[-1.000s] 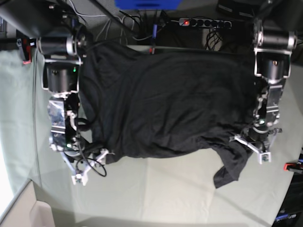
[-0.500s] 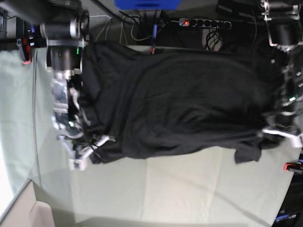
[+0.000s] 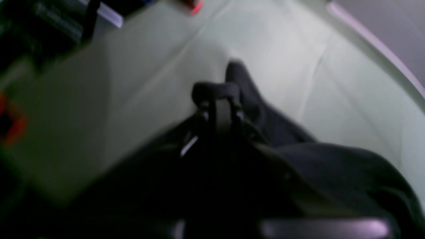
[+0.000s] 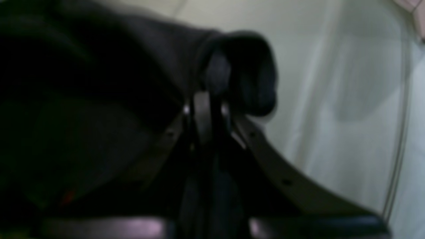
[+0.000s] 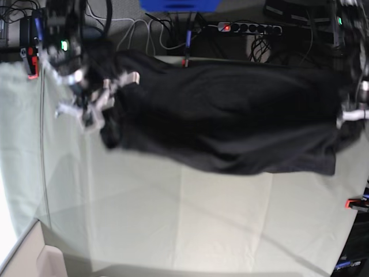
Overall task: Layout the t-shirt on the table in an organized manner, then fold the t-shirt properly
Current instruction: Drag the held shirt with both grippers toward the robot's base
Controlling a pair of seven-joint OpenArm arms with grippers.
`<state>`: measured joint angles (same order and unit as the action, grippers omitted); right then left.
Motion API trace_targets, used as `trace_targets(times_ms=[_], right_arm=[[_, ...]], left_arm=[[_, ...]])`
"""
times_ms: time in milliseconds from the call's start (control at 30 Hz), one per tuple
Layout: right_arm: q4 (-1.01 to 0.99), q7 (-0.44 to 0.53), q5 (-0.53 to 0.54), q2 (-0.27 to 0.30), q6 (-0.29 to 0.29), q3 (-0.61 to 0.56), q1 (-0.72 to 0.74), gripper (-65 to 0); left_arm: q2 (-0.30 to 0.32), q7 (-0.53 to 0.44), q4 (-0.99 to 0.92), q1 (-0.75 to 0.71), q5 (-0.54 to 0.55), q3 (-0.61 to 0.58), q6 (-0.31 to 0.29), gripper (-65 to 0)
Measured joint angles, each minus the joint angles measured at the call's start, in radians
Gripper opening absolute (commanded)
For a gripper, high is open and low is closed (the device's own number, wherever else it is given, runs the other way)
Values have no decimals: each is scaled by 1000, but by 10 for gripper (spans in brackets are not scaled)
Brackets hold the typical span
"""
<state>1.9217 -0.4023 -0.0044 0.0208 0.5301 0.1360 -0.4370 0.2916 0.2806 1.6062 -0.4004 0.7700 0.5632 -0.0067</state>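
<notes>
The dark t-shirt (image 5: 230, 115) hangs stretched as a wide band between both arms over the far half of the table (image 5: 173, 225). No print shows. My right gripper (image 5: 97, 109) is at the shirt's left end. The right wrist view shows that gripper (image 4: 207, 99) shut on a rolled fold of the fabric (image 4: 242, 69). My left gripper (image 5: 347, 117) is at the right end, close to the frame edge. Seen from the left wrist, it (image 3: 217, 101) is shut on a bunched edge of the shirt (image 3: 298, 156). Both views are blurred.
Red clamps sit at the table's right edge (image 5: 354, 203) and far left corner (image 5: 31, 62). Behind the far edge lie a power strip (image 5: 248, 27), cables and a blue object (image 5: 179, 4). A pale corner piece (image 5: 34, 259) stands at the near left.
Both arms have swung toward the far edge and apart, drawing the shirt taut. The right gripper has shut on the shirt's left edge. The drooping sleeve at the right has been pulled up.
</notes>
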Motion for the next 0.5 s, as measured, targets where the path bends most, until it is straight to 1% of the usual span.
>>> trace_targets(times_ms=[33, 100, 167, 267, 333, 500], right_arm=[[-1, 8, -1, 1, 35, 16, -26, -650], [-4, 45, -6, 1, 76, 62, -62, -650], [-25, 92, 1, 2, 109, 109, -96, -650], [-113, 119, -8, 4, 159, 143, -113, -650], [-177, 141, -12, 2, 164, 163, -112, -650], [-265, 153, -13, 40, 164, 159, -108, -650]], left_arm=[[-17, 4, 2, -25, 2, 27, 3, -650], [-41, -2, 3, -57, 5, 80, 6, -650], [-43, 2, -1, -71, 5, 116, 4, -650], [-40, -14, -37, -85, 10, 127, 2, -650], [-44, 3, -67, -88, 6, 126, 3, -650], [-42, -4, -121, -85, 12, 123, 3, -650]])
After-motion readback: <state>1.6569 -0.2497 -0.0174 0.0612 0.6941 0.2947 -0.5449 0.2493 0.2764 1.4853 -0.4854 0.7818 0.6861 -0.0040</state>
